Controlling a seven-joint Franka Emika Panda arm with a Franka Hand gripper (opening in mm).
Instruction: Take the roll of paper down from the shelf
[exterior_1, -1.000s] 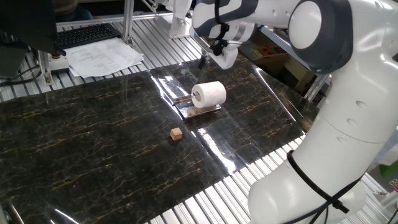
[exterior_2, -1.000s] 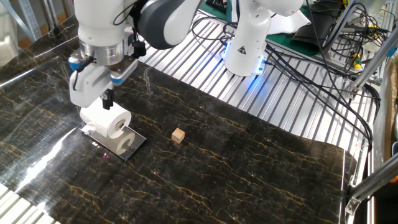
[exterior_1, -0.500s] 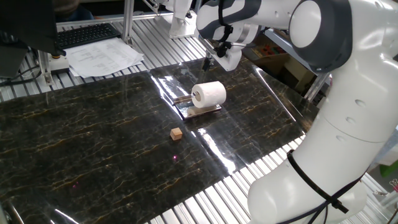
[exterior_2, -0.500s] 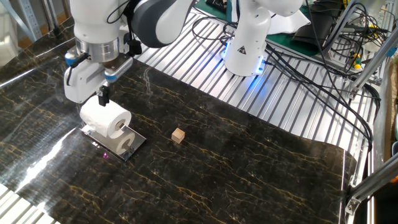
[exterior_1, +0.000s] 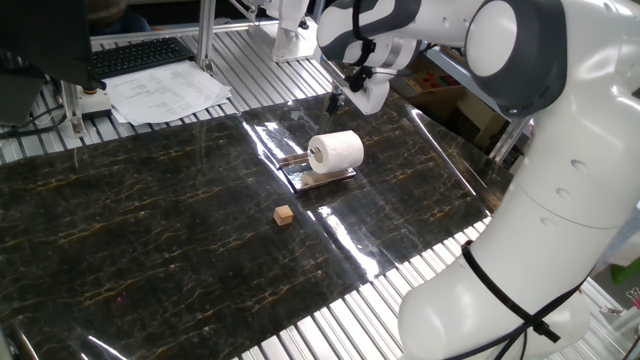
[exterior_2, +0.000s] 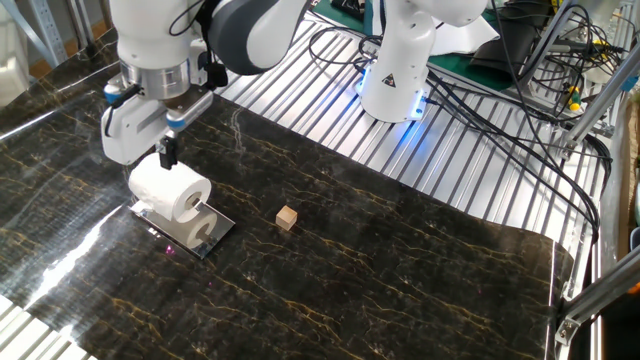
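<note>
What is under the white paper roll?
The white paper roll lies on a shiny metal shelf. The roll covers only part of the shelf; a broad part still shows, mirroring the roll.

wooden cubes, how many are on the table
1. The small tan cube sits alone on the dark marble tabletop, apart from the shelf holding the paper roll. Neither view shows any others.
</note>
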